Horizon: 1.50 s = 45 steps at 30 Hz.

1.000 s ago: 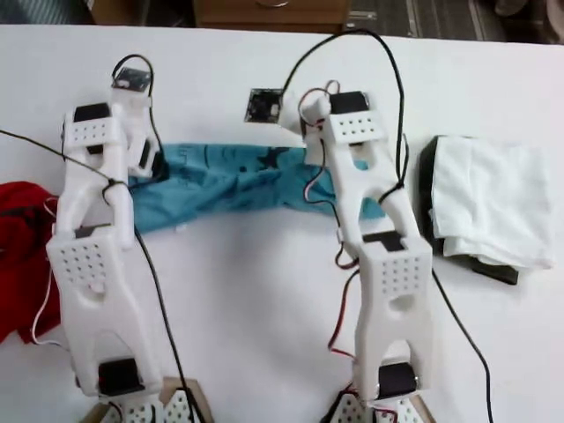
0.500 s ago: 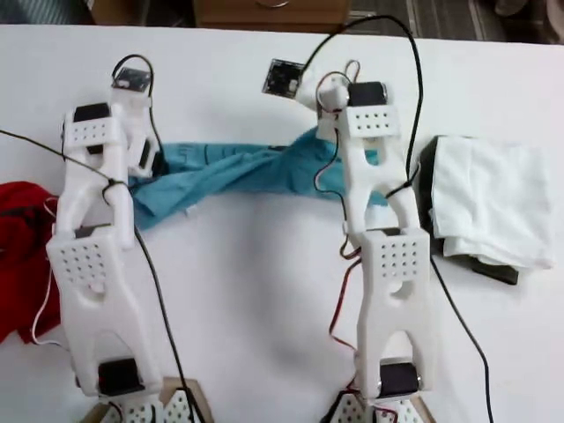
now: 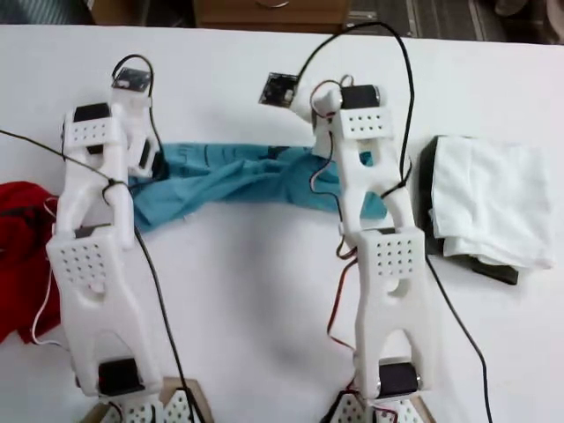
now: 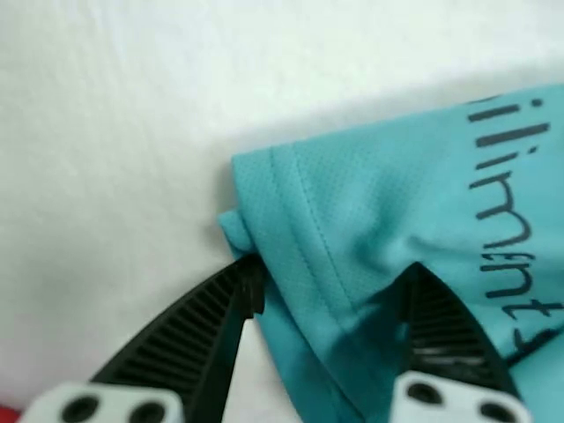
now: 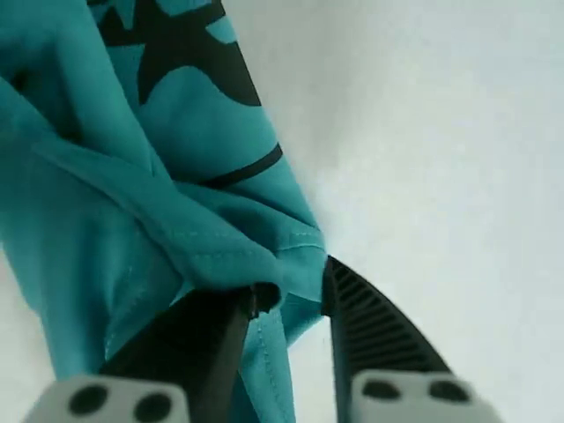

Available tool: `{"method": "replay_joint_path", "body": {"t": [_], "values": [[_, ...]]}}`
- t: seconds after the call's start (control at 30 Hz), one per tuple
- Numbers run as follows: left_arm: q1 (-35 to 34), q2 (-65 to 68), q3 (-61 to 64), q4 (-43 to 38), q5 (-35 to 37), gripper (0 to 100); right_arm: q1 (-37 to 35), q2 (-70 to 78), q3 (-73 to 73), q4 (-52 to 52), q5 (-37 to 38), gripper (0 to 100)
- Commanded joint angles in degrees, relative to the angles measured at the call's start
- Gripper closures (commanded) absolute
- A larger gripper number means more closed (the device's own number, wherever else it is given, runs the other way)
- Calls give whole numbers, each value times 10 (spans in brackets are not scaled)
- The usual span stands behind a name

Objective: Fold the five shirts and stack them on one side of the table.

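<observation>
A teal shirt (image 3: 229, 176) with dark print lies bunched in a long band across the table between the two arms. My right gripper (image 5: 295, 295) is shut on a fold of its hem (image 5: 220, 256); from above it sits under the right arm at the band's right end (image 3: 314, 157). My left gripper (image 4: 335, 291) stands open at the shirt's left end (image 3: 152, 166), one finger (image 4: 229, 304) at the hem's edge, the other (image 4: 441, 317) on the cloth. A crumpled red shirt (image 3: 22, 229) lies at the left edge.
A folded white shirt (image 3: 489, 198) rests on a dark one (image 3: 495, 270) at the right side. Cables run from both arms over the table (image 3: 264, 291). Bare tabletop stretches in front of the teal shirt and behind it.
The right gripper swung the shirt's right end up and to the right, then came partly back; the band is more bunched in the middle. The left arm has stayed put.
</observation>
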Motion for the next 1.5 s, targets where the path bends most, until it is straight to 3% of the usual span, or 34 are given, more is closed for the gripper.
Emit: {"method": "replay_joint_path", "body": {"t": [0.0, 0.1, 0.27, 0.37, 0.57, 0.9, 1.07, 1.47], "values": [[2, 2, -13, -25, -5, 736, 0, -49, -59, 1, -15, 881], [2, 2, -13, -25, -5, 736, 9, -49, -105, 11, -18, 918], [2, 2, -13, -25, -5, 736, 11, -50, -182, 131, -18, 930], [2, 2, -13, -25, -5, 736, 24, -59, -183, 131, -18, 930], [2, 2, -13, -25, -5, 736, 26, -116, -45, 131, -16, 978], [2, 2, -13, -25, -5, 736, 25, -311, 277, 127, 15, 977], [2, 2, -13, -25, -5, 736, 22, -304, 353, 80, 25, 978], [2, 2, -13, -25, -5, 736, 17, -239, 358, -59, 25, 978]]}}
